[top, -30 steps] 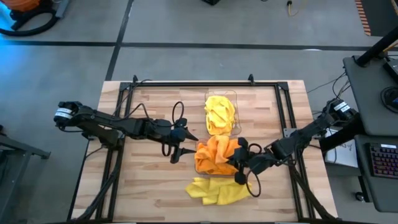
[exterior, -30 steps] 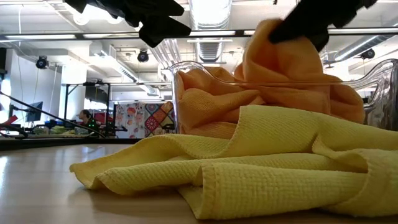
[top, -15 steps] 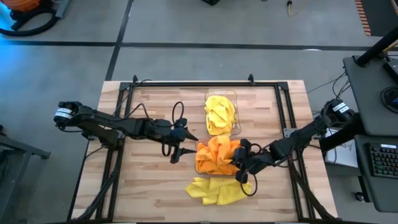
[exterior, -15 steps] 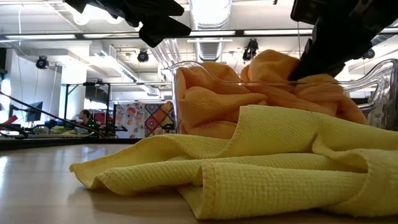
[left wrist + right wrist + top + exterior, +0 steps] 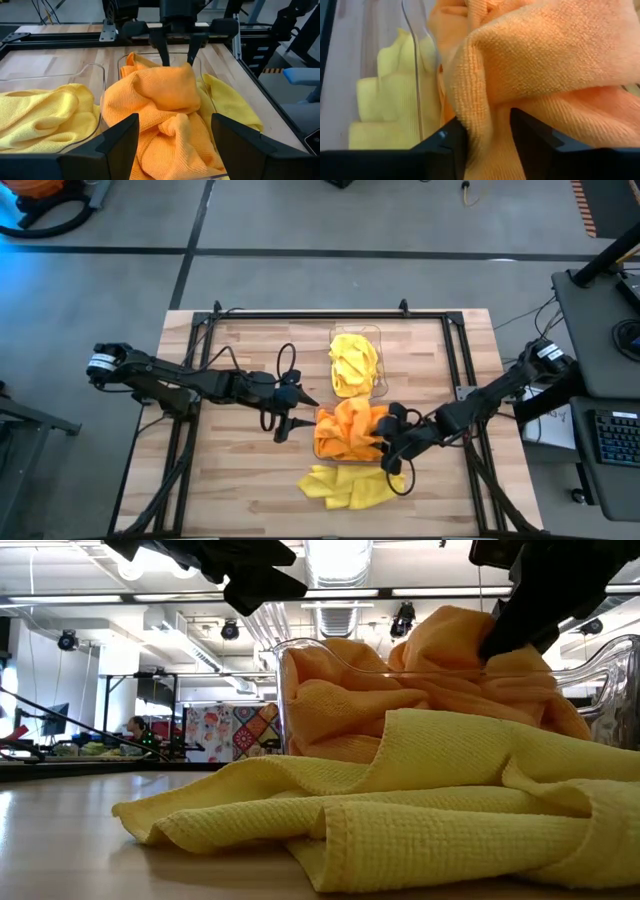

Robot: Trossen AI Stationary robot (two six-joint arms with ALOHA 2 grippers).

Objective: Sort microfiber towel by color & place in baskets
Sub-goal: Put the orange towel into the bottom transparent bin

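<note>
A grey concrete floor point(image 5: 300, 220) surrounds the wooden counter point(image 5: 250, 480), whose black frame rails run along its edges. From 3 o'clock the right arm reaches in; the right claw point(image 5: 385, 442) sits at the orange towels point(image 5: 348, 430), its fingers parted a little with a fold of orange cloth between them. From 9 o'clock the left claw point(image 5: 300, 412) hovers just beside the pile, fingers spread wide and holding nothing. The near clear basket point(image 5: 207, 97) is heaped with orange towels; the far basket point(image 5: 378, 332) at 12 o'clock holds yellow towels point(image 5: 352, 362). More loose yellow towels point(image 5: 345, 488) lie on the counter at 6 o'clock.
</note>
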